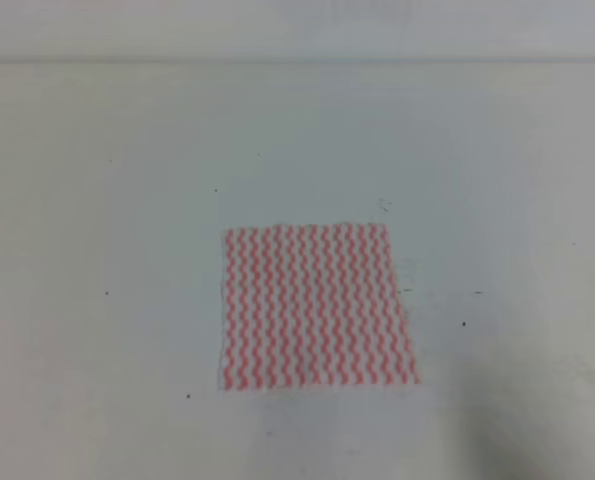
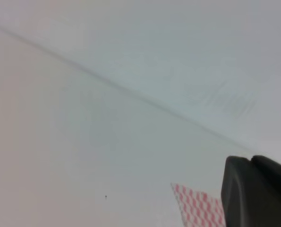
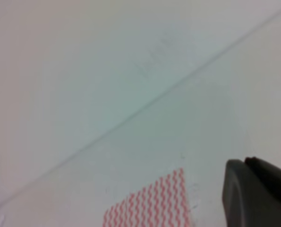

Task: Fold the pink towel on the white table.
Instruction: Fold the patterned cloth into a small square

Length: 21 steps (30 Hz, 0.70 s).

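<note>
I am seeing only a dark corner of each gripper: the left gripper [image 2: 256, 191] is showing at about 4 o'clock in its wrist view, the right gripper [image 3: 258, 191] likewise at 4 o'clock in its own, and I cannot tell from either whether the jaws are parted or closed. Neither one is touching or holding anything I can make out, and neither is appearing in the high view. The towel [image 1: 317, 306] is lying flat on the table [image 1: 97, 200], just below centre of the high view, spread out as a single unfolded square. In the left wrist view a corner of it is peeking out at 5 o'clock, just beside the gripper; in the right wrist view it is sitting at 6 o'clock, near the gripper but apart from it. It is showing white with pink-red wavy stripes, edges fairly straight.
</note>
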Each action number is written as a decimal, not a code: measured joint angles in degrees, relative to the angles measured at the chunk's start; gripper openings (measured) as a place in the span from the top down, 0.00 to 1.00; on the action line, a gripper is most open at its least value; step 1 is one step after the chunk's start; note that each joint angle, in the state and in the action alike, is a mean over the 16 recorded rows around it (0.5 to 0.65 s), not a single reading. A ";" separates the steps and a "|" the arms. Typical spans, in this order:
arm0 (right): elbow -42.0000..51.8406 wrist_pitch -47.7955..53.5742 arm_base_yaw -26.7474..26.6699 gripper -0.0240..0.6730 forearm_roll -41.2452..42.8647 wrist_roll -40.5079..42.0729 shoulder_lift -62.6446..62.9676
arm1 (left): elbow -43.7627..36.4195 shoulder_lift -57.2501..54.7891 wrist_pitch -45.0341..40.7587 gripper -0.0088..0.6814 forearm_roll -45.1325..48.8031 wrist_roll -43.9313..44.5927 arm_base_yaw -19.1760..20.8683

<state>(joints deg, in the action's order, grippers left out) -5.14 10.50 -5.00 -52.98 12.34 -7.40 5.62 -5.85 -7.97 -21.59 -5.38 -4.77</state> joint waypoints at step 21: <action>-24.48 25.76 -0.01 0.99 12.23 2.02 -35.25 | 21.91 -34.09 -18.32 0.99 -17.51 32.56 -0.01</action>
<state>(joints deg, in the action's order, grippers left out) -29.62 36.26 -5.01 -40.75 14.36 -42.66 27.53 -39.94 -26.29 -39.10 27.18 -4.77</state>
